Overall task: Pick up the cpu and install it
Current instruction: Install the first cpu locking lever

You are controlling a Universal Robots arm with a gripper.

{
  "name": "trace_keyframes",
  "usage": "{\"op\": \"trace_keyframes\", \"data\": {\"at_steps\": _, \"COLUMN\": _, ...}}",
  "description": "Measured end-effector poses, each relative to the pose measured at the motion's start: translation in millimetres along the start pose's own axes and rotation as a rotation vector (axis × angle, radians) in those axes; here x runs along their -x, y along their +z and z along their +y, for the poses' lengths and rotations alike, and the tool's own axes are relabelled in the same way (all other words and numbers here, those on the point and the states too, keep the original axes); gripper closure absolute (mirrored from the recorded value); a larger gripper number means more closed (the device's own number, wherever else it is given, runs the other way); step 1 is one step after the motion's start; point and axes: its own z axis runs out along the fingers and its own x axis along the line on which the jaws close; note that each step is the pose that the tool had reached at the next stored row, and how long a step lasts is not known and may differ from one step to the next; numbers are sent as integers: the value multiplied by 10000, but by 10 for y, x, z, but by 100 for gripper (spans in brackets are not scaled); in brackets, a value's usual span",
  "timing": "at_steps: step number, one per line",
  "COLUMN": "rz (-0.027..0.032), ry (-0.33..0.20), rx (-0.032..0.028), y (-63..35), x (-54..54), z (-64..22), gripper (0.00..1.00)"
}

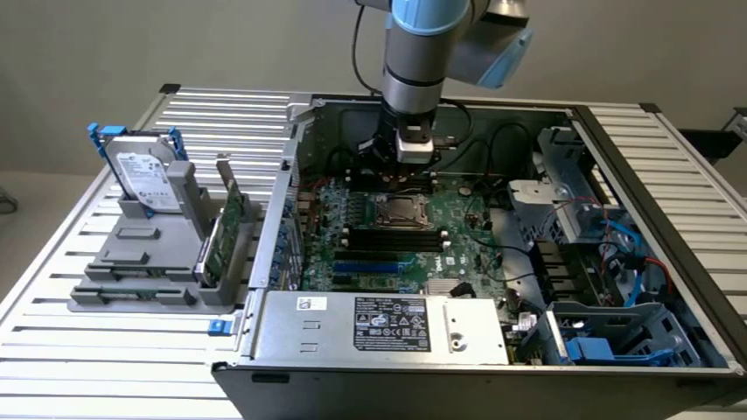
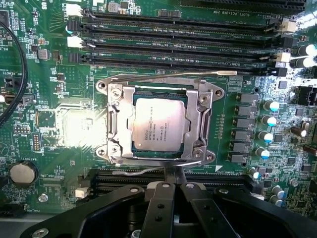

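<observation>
Jaws together, nothing between them: the gripper (image 2: 173,191) has its two black fingers (image 2: 157,210) pressed side by side, empty, hanging just above the motherboard (image 2: 54,99). In the wrist view the tips sit close to the near edge of the socket frame (image 2: 118,106), over a thin wire lever (image 2: 138,171), not touching the chip. The cpu (image 2: 161,124) lies flat in the socket, silvery top up with printed text, and the metal frame borders it on all four sides. A second wire lever (image 2: 198,74) runs along the far side of the frame. Beyond that is a row of black memory slots (image 2: 188,37), all empty. A coin battery (image 2: 23,173) sits off to one side of the board, and capacitors (image 2: 270,121) line the other side. In the exterior view the gripper (image 1: 405,178) points straight down inside the open computer case (image 1: 653,175), just behind the cpu (image 1: 403,210). The power supply (image 1: 386,324) fills the left half of the case's front edge, with blue cables (image 1: 631,245) at the exterior view's right. Outside the case, at the exterior view's left, a grey holder (image 1: 140,262) on the slatted table (image 1: 94,367) holds a hard drive (image 1: 146,179) with a blue bracket, upright, and a green circuit card (image 1: 222,227) on edge beside it.
</observation>
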Motion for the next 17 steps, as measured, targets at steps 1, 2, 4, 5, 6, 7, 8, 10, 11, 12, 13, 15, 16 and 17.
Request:
{"op": "trace_keyframes", "data": {"at_steps": 1, "rz": 0, "ry": 10, "rx": 0, "y": 0, "x": -2, "z": -1, "gripper": 89}}
{"op": "trace_keyframes", "data": {"at_steps": 2, "rz": 1, "ry": 19, "rx": 1, "y": 0, "x": -5, "z": -2, "gripper": 89}}
{"op": "trace_keyframes", "data": {"at_steps": 4, "rz": 1, "ry": 38, "rx": 3, "y": 2, "x": -10, "z": -5, "gripper": 89}}
{"op": "trace_keyframes", "data": {"at_steps": 5, "rz": 1, "ry": 48, "rx": 6, "y": 2, "x": -11, "z": -8, "gripper": 89}}
{"op": "trace_keyframes", "data": {"at_steps": 6, "rz": 1, "ry": 59, "rx": 9, "y": 3, "x": -13, "z": -11, "gripper": 89}}
{"op": "trace_keyframes", "data": {"at_steps": 7, "rz": 1, "ry": 71, "rx": 12, "y": 4, "x": -14, "z": -14, "gripper": 89}}
{"op": "trace_keyframes", "data": {"at_steps": 8, "rz": 0, "ry": 83, "rx": 15, "y": 5, "x": -16, "z": -16, "gripper": 89}}
{"op": "trace_keyframes", "data": {"at_steps": 10, "rz": -3, "ry": 105, "rx": 22, "y": 7, "x": -18, "z": -19, "gripper": 89}}
{"op": "trace_keyframes", "data": {"at_steps": 11, "rz": -5, "ry": 114, "rx": 28, "y": 7, "x": -20, "z": -19, "gripper": 89}}
{"op": "trace_keyframes", "data": {"at_steps": 12, "rz": -8, "ry": 122, "rx": 36, "y": 7, "x": -21, "z": -19, "gripper": 89}}
{"op": "trace_keyframes", "data": {"at_steps": 13, "rz": -10, "ry": 128, "rx": 45, "y": 8, "x": -24, "z": -20, "gripper": 89}}
{"op": "trace_keyframes", "data": {"at_steps": 15, "rz": -19, "ry": 142, "rx": 64, "y": 8, "x": -27, "z": -19, "gripper": 89}}
{"op": "trace_keyframes", "data": {"at_steps": 16, "rz": -25, "ry": 149, "rx": 73, "y": 9, "x": -29, "z": -19, "gripper": 89}}
{"op": "trace_keyframes", "data": {"at_steps": 17, "rz": -32, "ry": 156, "rx": 83, "y": 9, "x": -30, "z": -19, "gripper": 89}}
